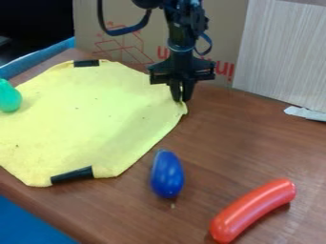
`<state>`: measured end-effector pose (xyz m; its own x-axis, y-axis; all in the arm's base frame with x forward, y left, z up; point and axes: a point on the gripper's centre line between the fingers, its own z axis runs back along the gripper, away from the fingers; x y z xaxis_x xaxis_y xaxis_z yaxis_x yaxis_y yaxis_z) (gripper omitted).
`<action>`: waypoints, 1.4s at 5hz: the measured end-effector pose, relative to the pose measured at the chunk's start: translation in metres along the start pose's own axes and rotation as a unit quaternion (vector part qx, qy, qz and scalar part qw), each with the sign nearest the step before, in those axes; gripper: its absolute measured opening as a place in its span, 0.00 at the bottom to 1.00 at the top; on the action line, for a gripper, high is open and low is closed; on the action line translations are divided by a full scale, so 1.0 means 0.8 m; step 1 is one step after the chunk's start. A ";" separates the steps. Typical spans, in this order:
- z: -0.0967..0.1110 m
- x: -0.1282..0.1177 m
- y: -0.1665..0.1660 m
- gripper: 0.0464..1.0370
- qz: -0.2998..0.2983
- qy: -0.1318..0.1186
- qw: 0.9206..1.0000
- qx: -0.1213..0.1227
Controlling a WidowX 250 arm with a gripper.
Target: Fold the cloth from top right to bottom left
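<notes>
The black gripper (181,99) hangs down at the right corner of the yellow cloth (79,114). Its fingertips are close together, with the cloth's edge pinched between them. The cloth lies spread out over the left half of the table, its edge slightly rumpled just below the gripper. One black strip marks its top edge, and another its bottom edge.
On the cloth's left side rests a green object (9,96). A blue, egg-shaped object (168,174) and a red, sausage-shaped one (253,209) lie on the brown table (223,143). Behind the gripper stands a cardboard panel (121,33); a whitish item (305,113) lies far right.
</notes>
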<state>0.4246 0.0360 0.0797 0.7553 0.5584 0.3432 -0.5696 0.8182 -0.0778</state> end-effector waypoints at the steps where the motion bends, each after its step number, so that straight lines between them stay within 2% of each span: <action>1: 0.027 0.011 0.013 0.01 0.003 0.006 1.000 -0.028; 2: 0.052 0.024 0.036 0.00 0.010 0.005 0.998 -0.054; 4: 0.085 0.026 0.085 0.00 0.005 0.009 0.995 -0.097; 7: 0.113 0.041 0.182 0.00 0.023 0.025 0.990 -0.139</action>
<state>0.3376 0.1610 0.1643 0.7498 0.5961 0.2871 -0.4973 0.7940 -0.3497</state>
